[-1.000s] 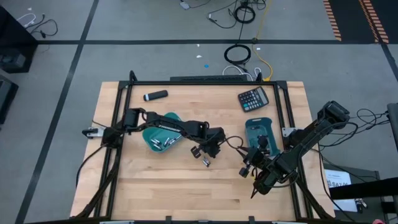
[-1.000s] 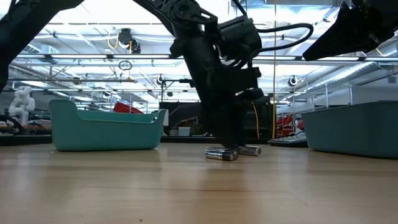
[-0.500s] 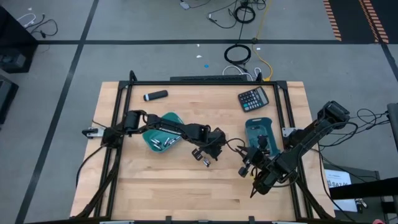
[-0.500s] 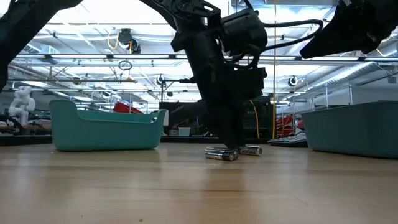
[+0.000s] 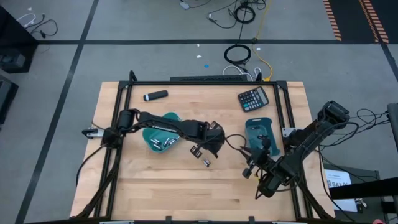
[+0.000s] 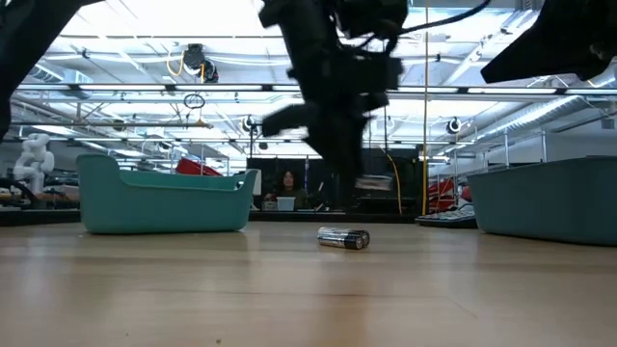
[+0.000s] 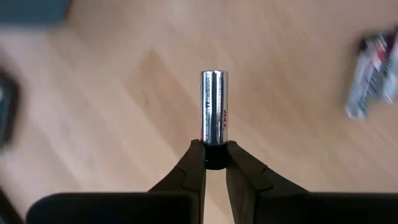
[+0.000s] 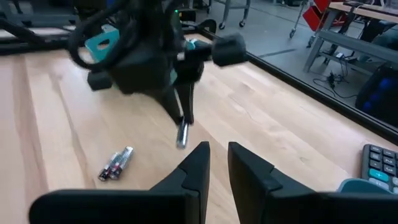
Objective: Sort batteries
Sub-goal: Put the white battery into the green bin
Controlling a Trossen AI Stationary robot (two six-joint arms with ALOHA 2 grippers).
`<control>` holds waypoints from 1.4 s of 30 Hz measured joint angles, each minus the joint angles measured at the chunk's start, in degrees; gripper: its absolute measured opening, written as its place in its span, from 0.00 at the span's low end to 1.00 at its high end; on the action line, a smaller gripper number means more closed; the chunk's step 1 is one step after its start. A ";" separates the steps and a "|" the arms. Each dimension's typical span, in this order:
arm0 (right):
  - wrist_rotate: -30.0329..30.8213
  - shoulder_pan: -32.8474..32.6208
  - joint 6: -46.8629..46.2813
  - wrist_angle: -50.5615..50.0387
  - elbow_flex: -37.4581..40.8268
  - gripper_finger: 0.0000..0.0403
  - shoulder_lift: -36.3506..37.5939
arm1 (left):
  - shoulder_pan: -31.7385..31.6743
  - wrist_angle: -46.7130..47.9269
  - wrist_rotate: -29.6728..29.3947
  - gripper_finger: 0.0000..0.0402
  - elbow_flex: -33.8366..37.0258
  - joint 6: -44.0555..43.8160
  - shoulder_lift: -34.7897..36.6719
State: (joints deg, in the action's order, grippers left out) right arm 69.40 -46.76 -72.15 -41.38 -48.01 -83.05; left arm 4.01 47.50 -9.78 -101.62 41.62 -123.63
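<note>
My left gripper (image 7: 214, 160) is above the middle of the table (image 5: 200, 149), shut on one silvery-white battery (image 7: 214, 112) with a dark end. The right wrist view shows that battery (image 8: 182, 134) hanging off the wood below the left gripper. Two more batteries (image 8: 117, 163) lie side by side on the table near it (image 5: 206, 163); in the low view they appear as one battery (image 6: 344, 238). A teal bin (image 5: 160, 135) holds several batteries. My right gripper (image 8: 216, 152) waits over the table's near right part (image 5: 261, 185), open by a narrow gap. My left gripper pinches the battery's dark end (image 7: 214, 154) between its two fingertips (image 7: 196, 155). The fingers come from above, pointing down and a little slanted. The battery runs on in line with the fingers and hangs below them (image 8: 182, 134), lifted clear of the table.
A second teal bin (image 5: 258, 132) stands at the right of the table and a calculator (image 5: 254, 98) lies beyond it. A black marker-like cylinder (image 5: 155, 95) lies near the far left corner. Bare wood stretches along the near edge (image 5: 186, 199).
My left gripper has risen from the table with one battery, which lay beside the others a second ago and now hangs clear of the wood. The other batteries have stayed where they were.
</note>
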 joint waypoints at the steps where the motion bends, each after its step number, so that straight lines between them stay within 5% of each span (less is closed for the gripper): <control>1: 0.30 -0.26 -0.64 -0.24 0.00 0.12 0.00 | 0.04 2.33 -0.71 0.11 0.00 -1.39 0.81; 20: 1.17 -0.48 -2.34 0.44 0.00 0.12 -0.04 | 2.23 41.23 1.21 0.11 0.39 -37.13 10.71; 29: 1.14 -0.48 -1.79 1.25 0.00 0.12 -0.71 | -0.35 42.56 -1.60 0.11 14.04 -40.10 12.26; 32: 1.07 -0.51 -1.79 1.64 0.00 0.12 -1.34 | -0.99 42.57 -7.30 0.21 18.77 -39.93 12.67; 37: 0.99 -0.48 -1.78 1.72 0.00 0.12 -2.03 | -1.15 42.64 -8.47 0.48 21.62 -40.88 12.61; 42: 1.19 -0.44 -1.76 1.73 0.00 0.12 -2.01 | -1.16 42.59 -8.89 0.55 21.32 -41.21 13.13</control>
State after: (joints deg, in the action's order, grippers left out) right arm 70.59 -47.20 -73.91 -39.66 -48.01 -85.06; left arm 2.85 90.09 -18.68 -80.30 0.40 -110.51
